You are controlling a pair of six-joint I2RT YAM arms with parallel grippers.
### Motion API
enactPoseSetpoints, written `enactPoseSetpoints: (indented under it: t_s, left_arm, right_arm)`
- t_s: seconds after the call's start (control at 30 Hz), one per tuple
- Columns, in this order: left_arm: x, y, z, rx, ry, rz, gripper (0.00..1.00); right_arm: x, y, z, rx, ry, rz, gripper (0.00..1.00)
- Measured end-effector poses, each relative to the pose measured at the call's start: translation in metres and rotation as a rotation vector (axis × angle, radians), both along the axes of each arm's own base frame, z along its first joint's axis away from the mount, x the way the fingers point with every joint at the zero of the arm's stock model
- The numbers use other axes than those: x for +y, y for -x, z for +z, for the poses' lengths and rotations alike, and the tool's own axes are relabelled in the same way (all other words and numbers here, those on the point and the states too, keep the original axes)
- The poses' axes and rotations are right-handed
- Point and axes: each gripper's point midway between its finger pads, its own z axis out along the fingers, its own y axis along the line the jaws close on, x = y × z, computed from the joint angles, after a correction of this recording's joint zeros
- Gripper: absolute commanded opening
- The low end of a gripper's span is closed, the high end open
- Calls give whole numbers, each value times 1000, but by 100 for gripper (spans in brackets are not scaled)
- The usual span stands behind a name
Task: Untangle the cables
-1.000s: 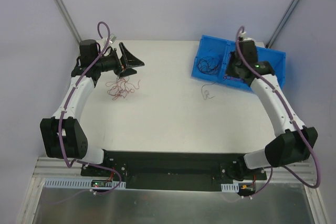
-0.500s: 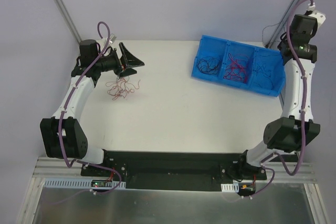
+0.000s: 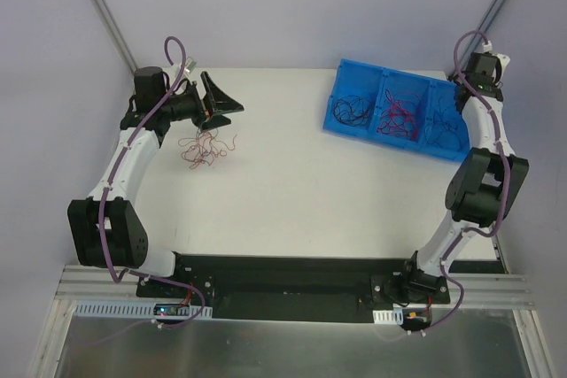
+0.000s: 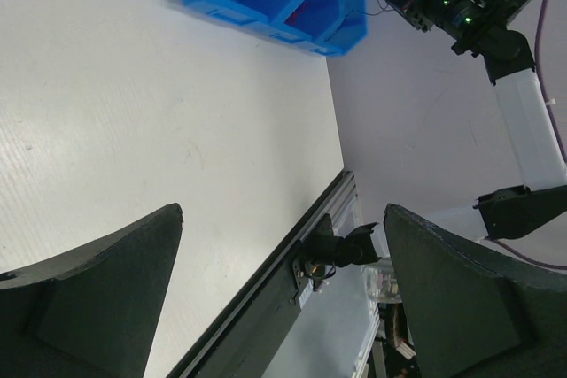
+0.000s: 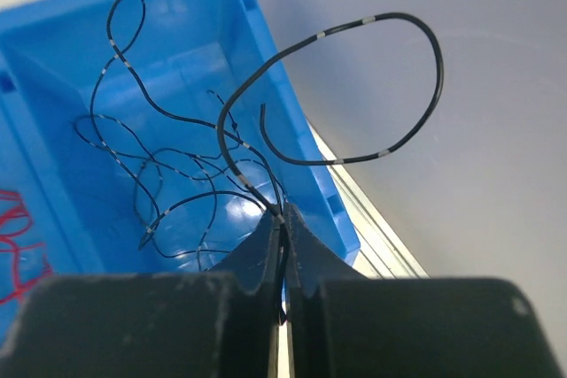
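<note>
The right gripper [image 5: 282, 219] is pinching one thin black cable [image 5: 390, 15] between fully closed jaws, gripping it near one end. From the pinch the strand is springing away in a single open loop, so its long axis is running outward from the fingertips and not across them. Directly beyond that loop the end compartment of the blue bin [image 3: 394, 142] is sitting, already holding a loose nest of black cables [image 5: 168, 174], with red ones showing in the compartment next to it. From the overhead view the right arm is standing tall at the far right edge of the table, its wrist hanging over that end of the bin. So the drop looks to me like a matter of going straight down into the black pile. I cannot tell whether the held strand is hanging free of the nest or is snagged in it. The left gripper [image 3: 226, 93] is hovering wide open and empty, well apart across the table, just beside a red tangle [image 3: 205, 148] lying on the white surface.
</note>
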Motion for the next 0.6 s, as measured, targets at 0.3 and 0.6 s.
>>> enactPoseSetpoints:
  t_s: [0.3,0.6]
  left_arm:
    - [0,0,0,0,0,0,96]
    - [0,0,0,0,0,0,96]
  right_arm:
    - [-1,-16,-75,173,-32,55,0]
    - [7,-25,-99,279,-118,82,39]
